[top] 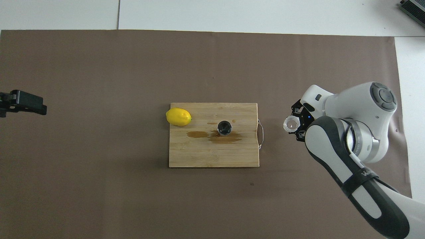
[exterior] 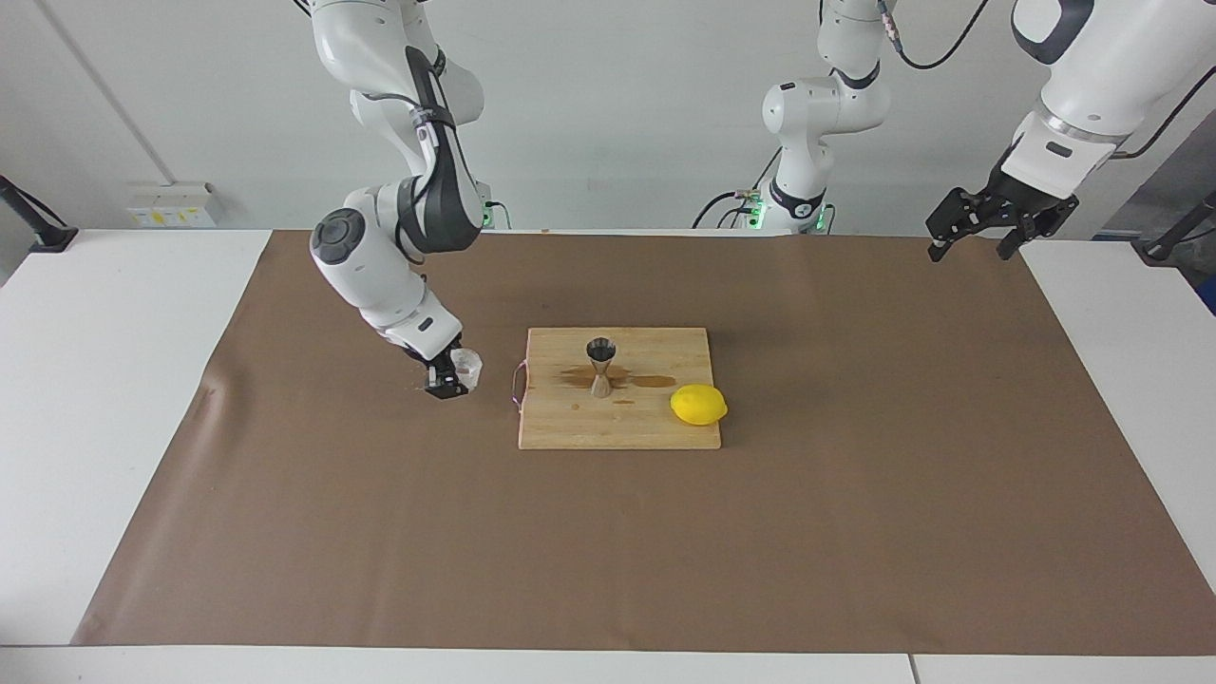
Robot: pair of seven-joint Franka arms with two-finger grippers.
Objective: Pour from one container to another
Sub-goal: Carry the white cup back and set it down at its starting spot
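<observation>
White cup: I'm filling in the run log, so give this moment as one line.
right gripper: shut on white cup, low over mat | jigger: upright on board, puddle at base | left gripper: open, waiting

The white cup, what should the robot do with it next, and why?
Probably set it down and let go. The right gripper holds the white cup upright, low over the brown mat beside the board, away from the jigger, where liquid has spilled.
</observation>
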